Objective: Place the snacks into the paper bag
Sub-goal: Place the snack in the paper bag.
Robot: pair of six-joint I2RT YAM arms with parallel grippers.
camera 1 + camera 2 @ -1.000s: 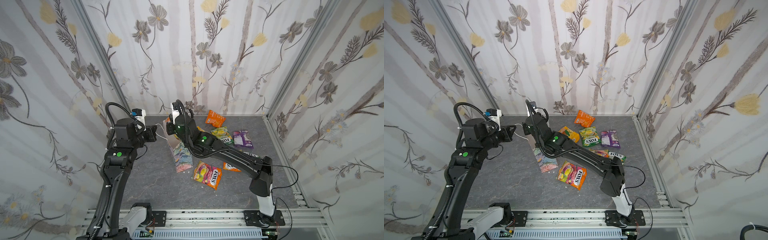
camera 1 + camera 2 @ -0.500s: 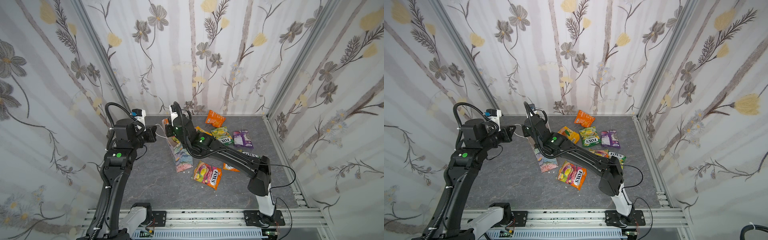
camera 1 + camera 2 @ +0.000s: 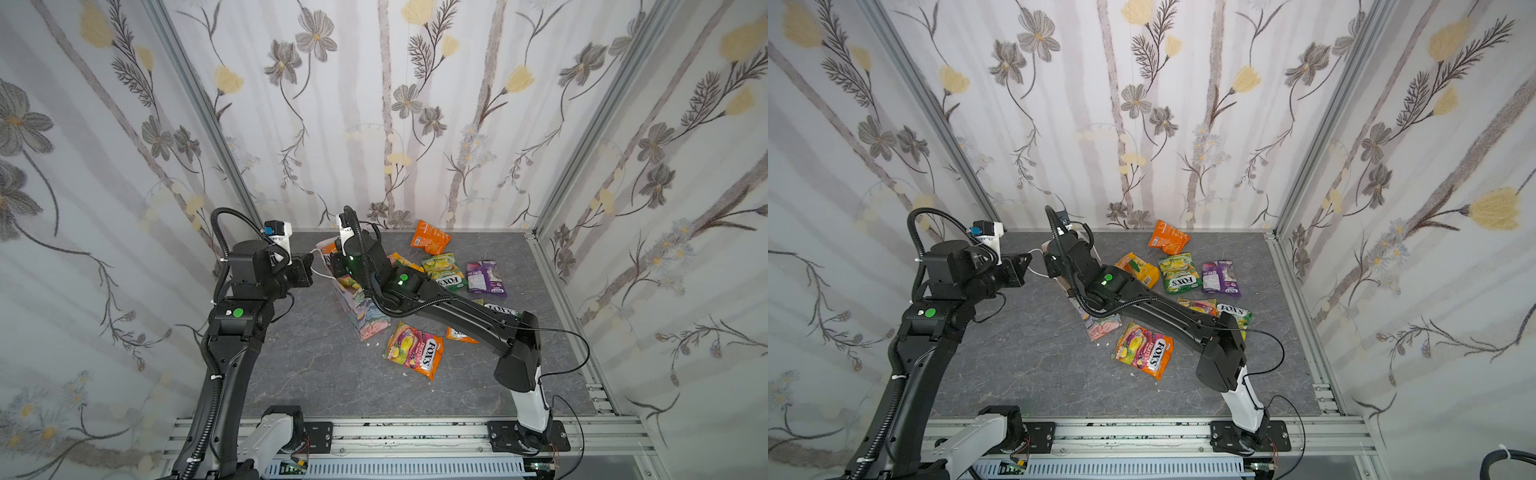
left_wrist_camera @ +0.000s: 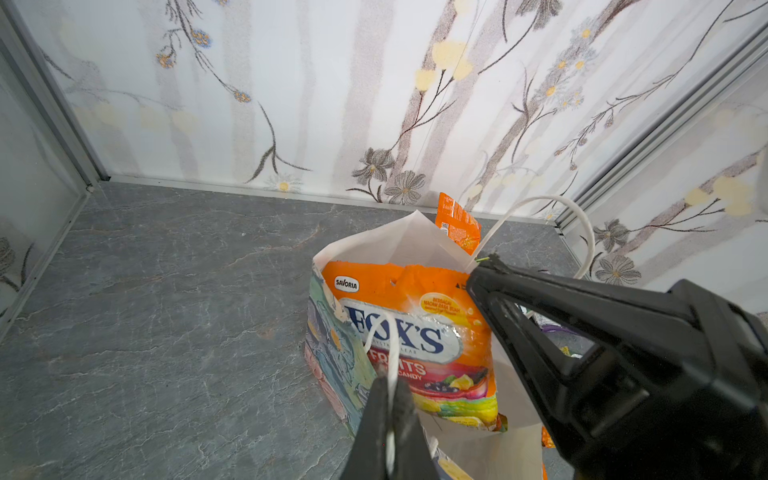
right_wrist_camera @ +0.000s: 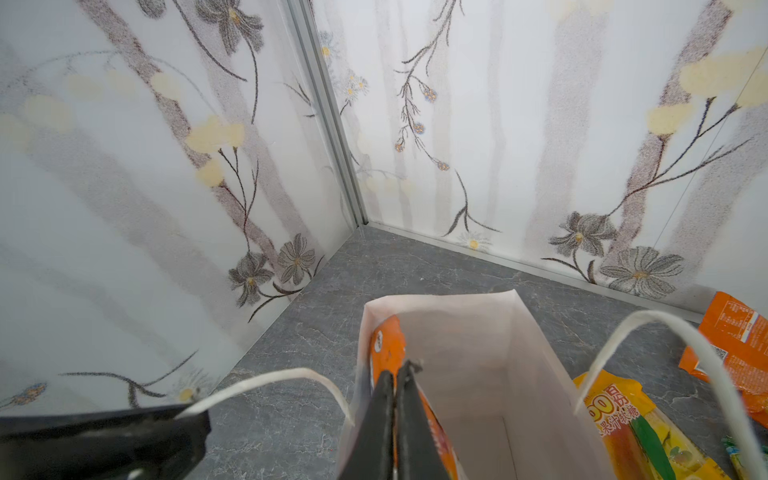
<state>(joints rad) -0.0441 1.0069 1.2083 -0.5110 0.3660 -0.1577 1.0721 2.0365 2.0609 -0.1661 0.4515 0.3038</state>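
Note:
The flowered paper bag [image 3: 362, 316] [image 3: 1100, 325] stands upright at mid-table with its white inside [image 5: 478, 353] showing. My left gripper [image 4: 388, 382] [image 3: 311, 259] is shut on one white cord handle [image 4: 387, 332], holding it out to the bag's left. My right gripper [image 5: 397, 370] reaches down into the bag's mouth, shut on an orange FOX'S snack packet [image 4: 407, 316] [image 5: 386, 345] that stands against the bag's left inner wall. Several other snacks lie on the table to the right, among them a pink-yellow FOX'S packet [image 3: 413, 349] by the bag's base.
Orange [image 3: 430, 237], yellow-orange [image 3: 401, 262], green [image 3: 442, 270] and purple [image 3: 484, 278] packets lie behind the right arm. Another packet [image 3: 498, 309] is partly under that arm. The bag's free handle [image 5: 665, 320] arches on its right. Flowered walls close three sides.
The right wrist has moved slightly down at the bag's mouth with the orange packet. The left arm and the handle it grips have stayed put.

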